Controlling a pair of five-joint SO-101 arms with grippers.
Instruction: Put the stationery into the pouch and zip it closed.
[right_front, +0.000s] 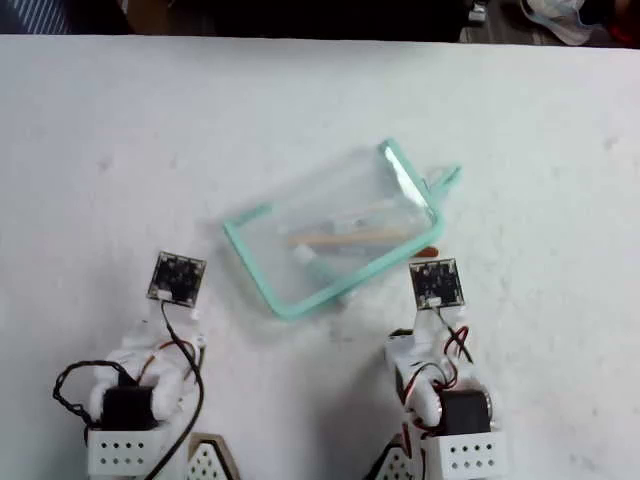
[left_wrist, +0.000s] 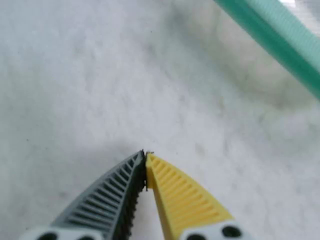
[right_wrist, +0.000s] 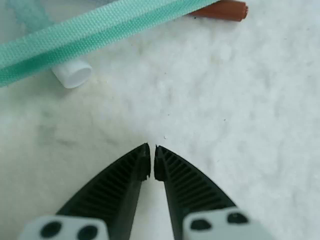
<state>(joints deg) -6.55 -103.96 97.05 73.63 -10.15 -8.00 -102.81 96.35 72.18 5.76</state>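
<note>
With left jaws and right jaws closed and empty, we are risking jamming the zip on the brown pen lying at the pouch edge.

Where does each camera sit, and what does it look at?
High view: fixed overhead, looking down on the table and pouch; left arm and right arm show at the near edge.
Left wrist view: on the left wrist, facing the table past its shut grey-and-yellow left claw.
Right wrist view: on the right wrist, facing the table past its shut black right claw, toward a white tube end and brown pen tip.
Shared: all three show the pouch's green edge.
</note>
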